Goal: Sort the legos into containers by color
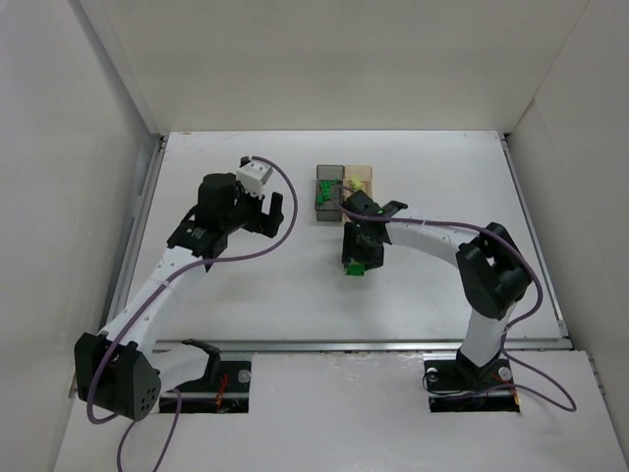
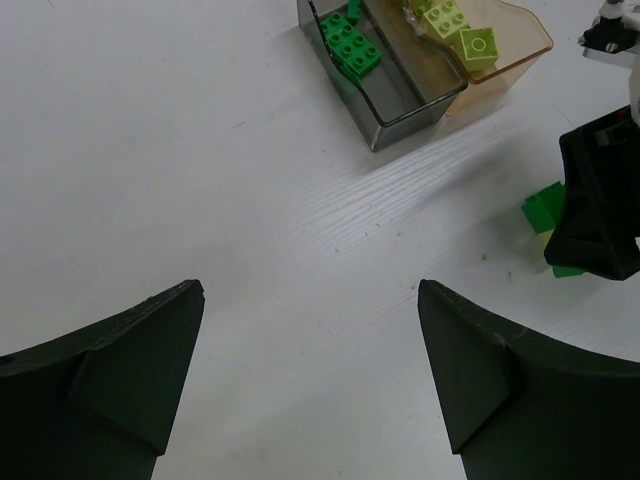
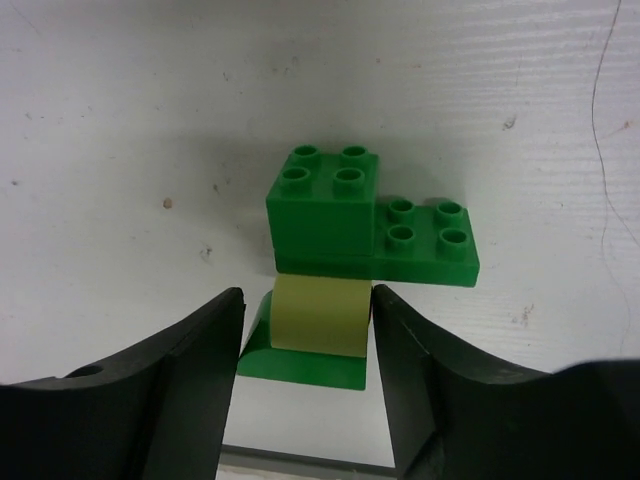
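The right gripper [image 3: 308, 320], partly open, straddles a pale yellow-green brick [image 3: 320, 318] stacked among dark green bricks [image 3: 330, 205] mid-surface [image 3: 120, 120] — one finger touching it. The left gripper [image 2: 310, 290] gapes wide, empty — the containers [image 2: 400, 118] sit toward the far edge.

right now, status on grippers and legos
Left gripper open, empty. Right gripper open, straddling pale brick amid green bricks on table. Some legos in containers.

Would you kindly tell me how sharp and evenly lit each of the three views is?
Top external: soft, even light, faint shadows. Left wrist: smoky dark grey translucent box sharp, its own black fingers nearly featureless. Right wrist: dark green studded bricks crisp, near fingers softer.
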`<state>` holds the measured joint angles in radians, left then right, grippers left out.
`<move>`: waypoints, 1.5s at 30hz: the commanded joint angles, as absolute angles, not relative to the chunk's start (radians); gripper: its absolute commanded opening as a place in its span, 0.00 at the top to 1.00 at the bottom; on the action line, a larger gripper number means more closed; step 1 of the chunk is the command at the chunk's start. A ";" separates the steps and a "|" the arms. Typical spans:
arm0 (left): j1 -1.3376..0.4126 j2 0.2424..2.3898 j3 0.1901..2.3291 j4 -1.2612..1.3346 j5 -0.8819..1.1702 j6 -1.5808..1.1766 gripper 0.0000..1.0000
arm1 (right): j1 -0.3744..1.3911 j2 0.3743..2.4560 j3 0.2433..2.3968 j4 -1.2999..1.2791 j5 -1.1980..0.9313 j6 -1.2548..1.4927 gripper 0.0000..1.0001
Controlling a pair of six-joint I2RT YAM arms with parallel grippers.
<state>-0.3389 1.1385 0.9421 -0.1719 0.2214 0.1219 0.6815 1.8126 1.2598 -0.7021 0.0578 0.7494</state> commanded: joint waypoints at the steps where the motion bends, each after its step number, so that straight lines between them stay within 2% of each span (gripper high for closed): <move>1: -0.342 1.094 0.937 -0.141 0.230 0.110 0.15 | 0.689 1.827 1.287 -0.663 0.083 0.732 0.41; 4: -0.342 1.083 0.928 -0.141 0.230 0.110 0.15 | 0.689 1.853 1.287 -0.663 0.083 0.707 0.50; 5: -0.342 1.083 0.928 -0.141 0.230 0.110 0.15 | 0.689 1.867 1.287 -0.663 0.083 0.707 0.60; 8: -0.342 1.074 0.928 -0.150 0.230 0.110 0.15 | 0.689 1.876 1.296 -0.663 0.092 0.696 0.77; 13: -0.342 1.074 0.928 -0.160 0.251 0.147 0.17 | 0.689 1.815 1.296 -0.635 0.080 0.638 0.99; 18: -0.342 1.074 0.919 -0.205 0.377 0.258 0.19 | 0.689 1.646 1.296 -0.603 0.023 0.436 1.00; 20: -0.342 1.086 0.933 -0.242 0.441 0.320 0.16 | 0.689 1.589 1.287 -0.591 -0.030 0.372 1.00; 24: -0.342 1.126 0.997 -0.314 0.740 0.428 0.13 | 0.689 1.438 1.241 -0.517 -0.118 0.221 1.00; 25: -0.342 1.149 1.018 -0.314 0.862 0.428 0.12 | 0.689 1.421 1.241 -0.506 -0.132 0.209 1.00; 27: -0.342 1.176 1.028 -0.232 0.963 0.362 0.12 | 0.689 1.401 1.241 -0.506 -0.132 0.198 1.00; 28: -0.342 1.201 1.037 -0.180 0.992 0.227 0.12 | 0.689 1.391 1.241 -0.496 -0.117 0.198 1.00; 31: -0.370 1.264 1.124 -0.051 0.927 0.031 0.13 | 0.689 1.379 1.261 -0.483 -0.068 0.198 1.00; 36: -0.393 1.342 1.270 -0.032 0.805 -0.211 0.25 | 0.701 1.312 1.241 -0.404 -0.020 0.207 1.00; 40: -0.439 1.390 1.333 -0.069 0.743 -0.259 0.25 | 0.701 1.266 1.230 -0.356 -0.020 0.207 1.00; 45: -0.448 1.430 1.333 -0.015 0.813 -0.374 0.17 | 0.701 1.266 1.230 -0.347 -0.020 0.207 1.00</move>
